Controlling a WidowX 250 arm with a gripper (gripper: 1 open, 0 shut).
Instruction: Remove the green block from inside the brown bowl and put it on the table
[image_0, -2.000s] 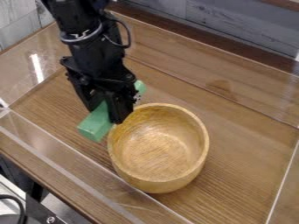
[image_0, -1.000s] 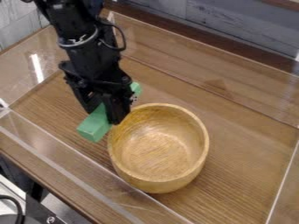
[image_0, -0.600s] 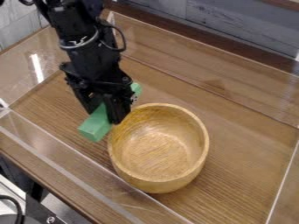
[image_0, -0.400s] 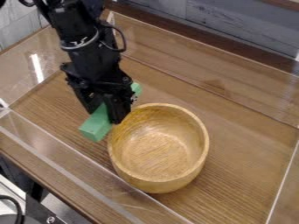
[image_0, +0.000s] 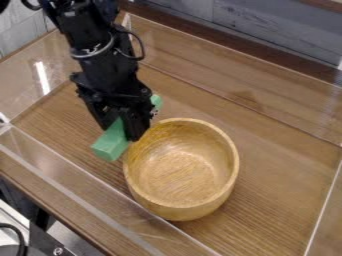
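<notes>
Gripper (image_0: 123, 122) black, pointing down, fingers pinched on green block (image_0: 112, 144). One table (image_0: 254, 95): brown wood grain, clear acrylic edging. One brown bowl (image_0: 183, 168): round, light wood, thick wall, empty. One green block: flat bright bar, outside bowl, just left of rim, low end near tabletop.

the wooden bowl (image_0: 182, 167) stands on the bench (image_0: 267, 110), toward the front and right of the middle. the block (image_0: 114, 142) is outside the bowl, just beside its left rim, its lower end down at the bench, its upper end behind the pincer (image_0: 126, 128). the pincer stands over the block, left of the bowl. low walls (image_0: 321, 215) run around the bench.
</notes>
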